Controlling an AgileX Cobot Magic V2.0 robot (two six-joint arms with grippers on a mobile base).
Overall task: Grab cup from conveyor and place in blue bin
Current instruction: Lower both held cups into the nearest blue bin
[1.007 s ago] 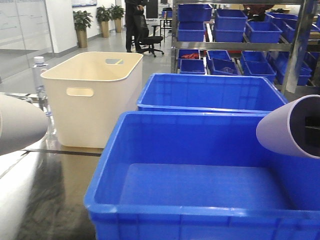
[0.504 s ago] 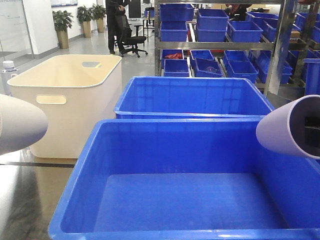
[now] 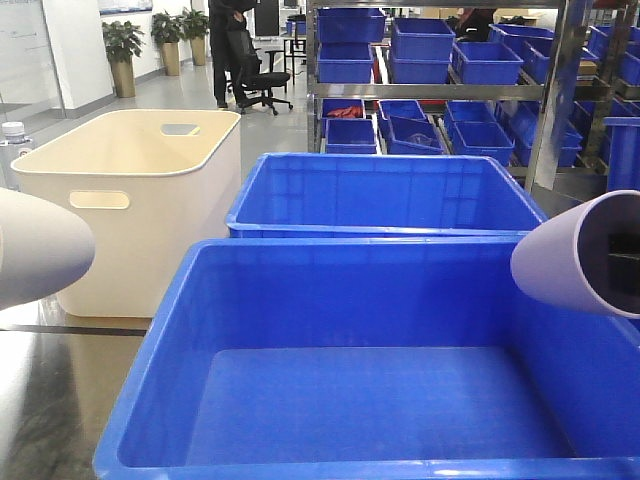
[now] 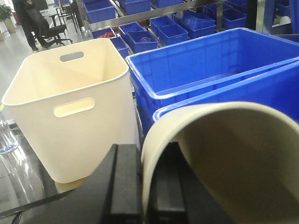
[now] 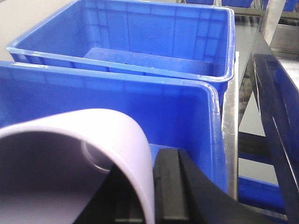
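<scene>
My left gripper point(image 4: 144, 179) is shut on the wall of a cream cup point(image 4: 224, 154), one finger inside and one outside. That cup point(image 3: 40, 245) shows at the left edge of the front view. My right gripper point(image 5: 149, 186) is shut the same way on a lilac cup point(image 5: 70, 158), which hangs over the right rim of the nearest blue bin point(image 3: 370, 248); the cup point(image 3: 570, 255) lies on its side. The bin looks bare inside. The conveyor is out of view.
A second blue tub point(image 3: 385, 190) stands right behind the near one. A cream tub with handle cutouts point(image 3: 130, 200) sits to their left on the dark glossy table point(image 3: 50, 400). A steel rack of small blue bins point(image 3: 450, 60) stands behind, a water bottle point(image 3: 12, 140) far left.
The whole view has swung so the blue tubs and the cream tub sit further left. Both cups keep their places in my grippers.
</scene>
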